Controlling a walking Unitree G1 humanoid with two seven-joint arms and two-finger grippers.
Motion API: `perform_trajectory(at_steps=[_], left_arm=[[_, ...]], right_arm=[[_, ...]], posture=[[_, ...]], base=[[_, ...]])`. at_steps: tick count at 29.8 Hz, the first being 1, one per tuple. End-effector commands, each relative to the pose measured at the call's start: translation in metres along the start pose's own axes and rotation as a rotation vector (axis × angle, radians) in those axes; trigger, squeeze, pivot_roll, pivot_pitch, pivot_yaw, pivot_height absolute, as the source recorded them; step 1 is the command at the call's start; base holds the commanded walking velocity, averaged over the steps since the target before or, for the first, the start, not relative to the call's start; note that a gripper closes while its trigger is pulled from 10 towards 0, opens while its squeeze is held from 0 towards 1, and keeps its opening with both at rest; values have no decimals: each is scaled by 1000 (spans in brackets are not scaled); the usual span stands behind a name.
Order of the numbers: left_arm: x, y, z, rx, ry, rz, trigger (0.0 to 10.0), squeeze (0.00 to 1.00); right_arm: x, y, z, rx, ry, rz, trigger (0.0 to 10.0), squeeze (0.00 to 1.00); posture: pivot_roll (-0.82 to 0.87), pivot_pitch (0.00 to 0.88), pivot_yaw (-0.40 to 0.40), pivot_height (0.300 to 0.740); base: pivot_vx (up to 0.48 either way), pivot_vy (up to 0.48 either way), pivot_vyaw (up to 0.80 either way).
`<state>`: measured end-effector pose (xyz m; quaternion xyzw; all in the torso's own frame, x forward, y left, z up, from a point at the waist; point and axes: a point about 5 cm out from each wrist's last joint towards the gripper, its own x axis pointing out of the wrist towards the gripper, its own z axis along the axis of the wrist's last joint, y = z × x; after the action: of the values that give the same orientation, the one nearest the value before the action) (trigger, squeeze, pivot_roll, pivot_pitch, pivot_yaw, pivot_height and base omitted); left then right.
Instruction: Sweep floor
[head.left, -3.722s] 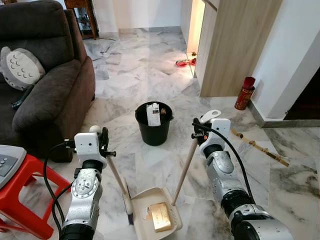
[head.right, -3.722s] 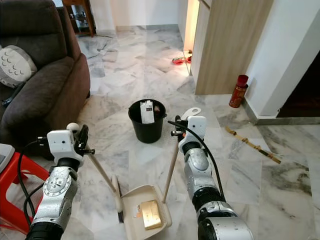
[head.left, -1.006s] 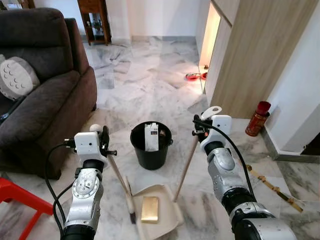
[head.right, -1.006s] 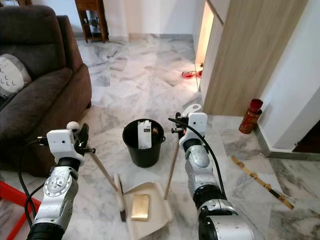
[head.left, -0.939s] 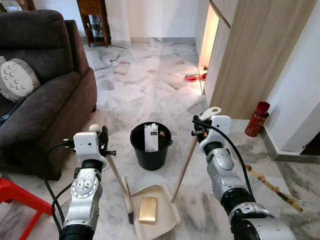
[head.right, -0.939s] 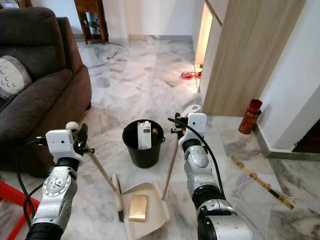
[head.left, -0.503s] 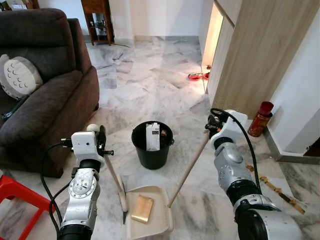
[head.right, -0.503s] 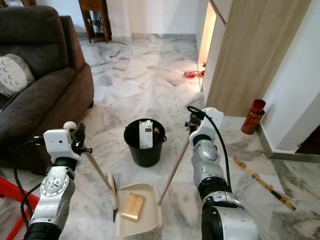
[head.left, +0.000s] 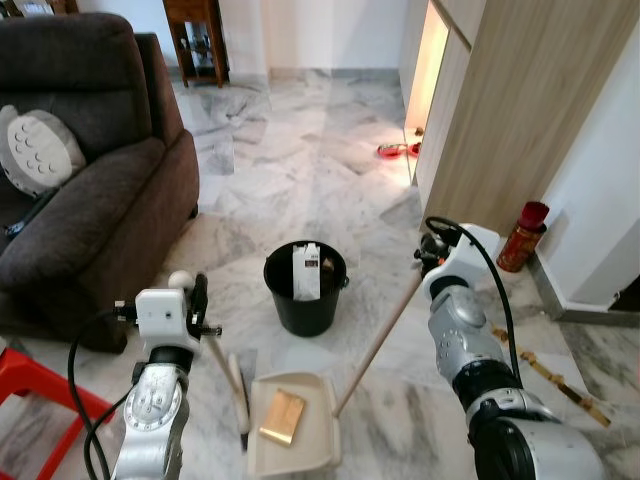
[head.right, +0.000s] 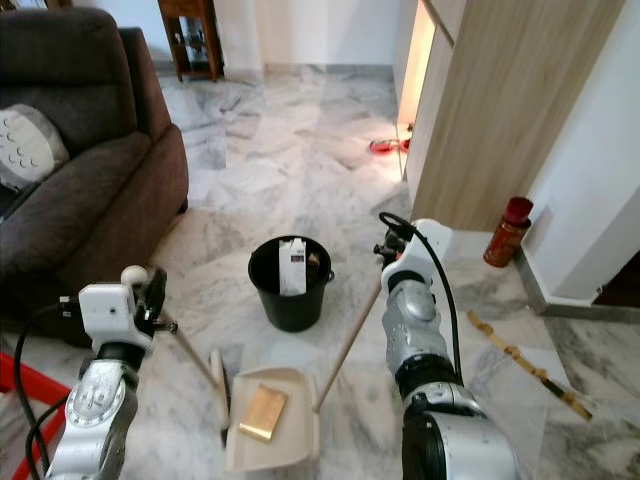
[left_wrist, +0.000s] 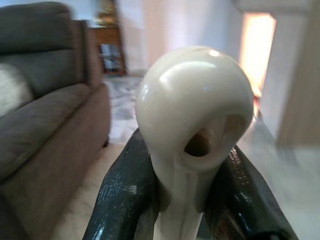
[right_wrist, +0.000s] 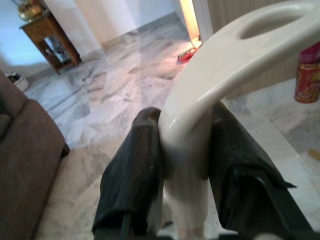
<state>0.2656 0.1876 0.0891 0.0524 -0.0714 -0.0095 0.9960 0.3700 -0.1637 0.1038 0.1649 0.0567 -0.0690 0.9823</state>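
My right gripper (right_wrist: 182, 165), clamped on the dustpan (head.left: 295, 425) handle, has swung outward, tilting the pole. My left gripper (left_wrist: 182, 175) stays closed on the brush (head.left: 238, 392). Gold packet (head.left: 282, 416) sits in the pan, near the bin (head.left: 304, 288); emptying looks next.

a home living room: dark brown sofa (head.left: 90, 200) with cushion (head.left: 42, 150), marble floor (head.left: 300, 170), wooden cabinet (head.left: 195, 40).
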Motion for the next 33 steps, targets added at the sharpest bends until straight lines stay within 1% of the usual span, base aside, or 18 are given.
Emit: perform_trajectory(at_steps=[1, 3, 4, 6, 7, 12, 14, 16, 18, 19, 22, 24, 33], left_arm=[[-2, -8, 3, 53, -20, -65, 10000, 0], [-5, -9, 1, 53, -11, -71, 10000, 0], [-7, -10, 0, 69, -4, -84, 10000, 0], [-8, -10, -1, 73, -1, -87, 10000, 0], [-7, -11, -1, 65, 1, -82, 10000, 0], [-5, -14, -2, 60, 2, -85, 10000, 0], [-5, -15, -1, 60, 1, -87, 10000, 0], [-5, -15, -1, 61, 1, -85, 10000, 0], [-5, -15, -1, 60, 0, -84, 10000, 0], [-5, -15, -1, 60, -2, -82, 10000, 0], [-4, -14, -1, 60, -4, -79, 10000, 0], [-4, -14, 0, 61, -5, -76, 10000, 0], [-4, -14, 0, 61, -5, -76, 10000, 0]], right_arm=[[6, 11, 21, 72, -74, 15, 10000, 0], [6, 12, 22, 76, -79, 14, 10000, 0], [6, 15, 24, 84, -84, 21, 10000, 0], [7, 17, 25, 87, -87, 25, 10000, 0], [7, 24, 32, 105, -122, 54, 10000, 0], [7, 37, 52, 156, -209, 129, 10000, 0], [6, 46, 61, 167, -240, 185, 10000, 0], [5, 52, 65, 155, -249, 216, 10000, 0], [5, 54, 66, 161, -257, 225, 10000, 0], [3, 60, 71, 166, -274, 249, 10000, 0], [0, 66, 77, 176, -294, 275, 10000, 0], [-1, 68, 81, 185, -306, 284, 10000, 0], [-1, 68, 81, 185, -306, 284, 10000, 0]], posture=[[15, 0, 13, 740], [16, 0, 13, 740], [16, 0, 13, 740], [18, 0, 12, 740], [17, 0, 11, 740], [14, 0, 11, 740], [14, 0, 11, 740], [13, 0, 8, 740], [13, 0, 8, 740], [16, 0, 6, 740], [19, 0, 4, 740], [19, 0, 4, 740], [19, 0, 4, 740]], base=[[0, 0, 0], [0, 0, 0], [0, 0, 0], [0, 0, 0], [0, 0, 0], [0, 0, 0], [0, 0, 0], [0, 0, 0], [0, 0, 0], [0, 0, 0], [0, 0, 0], [0, 0, 0], [0, 0, 0]])
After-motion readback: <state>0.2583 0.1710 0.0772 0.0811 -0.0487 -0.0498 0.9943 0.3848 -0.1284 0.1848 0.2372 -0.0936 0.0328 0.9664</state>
